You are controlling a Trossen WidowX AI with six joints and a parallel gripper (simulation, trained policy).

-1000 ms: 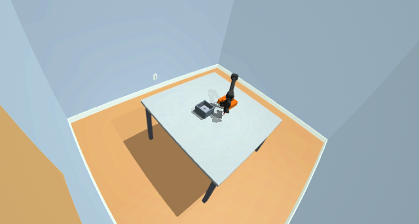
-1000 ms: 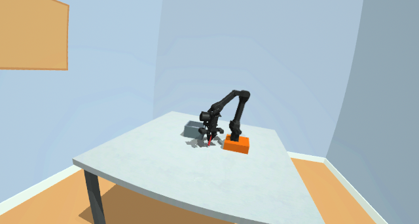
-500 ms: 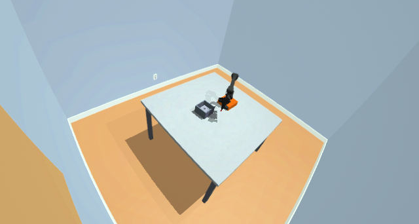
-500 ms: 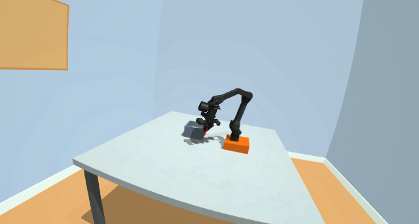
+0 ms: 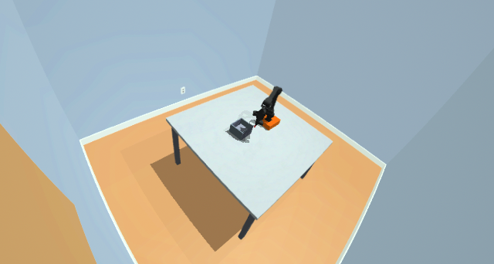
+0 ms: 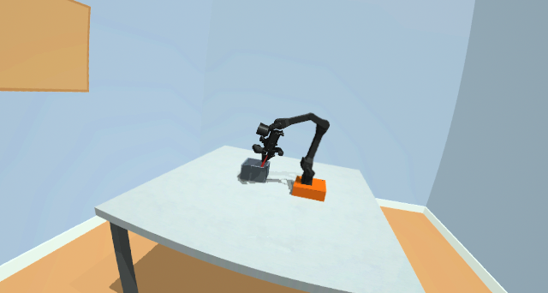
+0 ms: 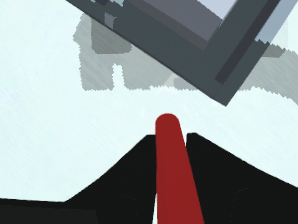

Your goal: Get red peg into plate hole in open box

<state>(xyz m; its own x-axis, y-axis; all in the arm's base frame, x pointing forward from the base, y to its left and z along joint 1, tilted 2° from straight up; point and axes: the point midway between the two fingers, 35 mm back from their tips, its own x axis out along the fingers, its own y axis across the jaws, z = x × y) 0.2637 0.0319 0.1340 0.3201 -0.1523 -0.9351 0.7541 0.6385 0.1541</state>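
Your largest piece is the pale table (image 5: 270, 179) (image 6: 257, 224) (image 7: 40, 140), with everything else standing on it or held over it; the black arm (image 5: 272, 100) (image 6: 318, 140) rises from the orange base (image 5: 275, 125) (image 6: 316, 193) and bends over toward the box, its wrist angled downward; next in size you have the open box (image 5: 236, 131) (image 6: 253, 173) (image 7: 200, 75), dark grey, upright on the table and apart from the base, its open side up; down inside it you can see a paler patch, but you cannot tell the plate's hole clearly, and the peg is not in there; your gripper (image 5: 254, 123) (image 6: 264, 157) (image 7: 171, 143) is clamped on the red peg (image 5: 255, 126) (image 6: 265, 161) (image 7: 175, 170), a finger on each side of it; the smallest thing, that peg, leans at a slant with its rounded end sticking out past the fingertips, raised off the table; from above you see it just beside the box, on the side toward the base, while the exterior view has its lower end overlapping the box's rim; whether it touches the rim, you cannot tell.
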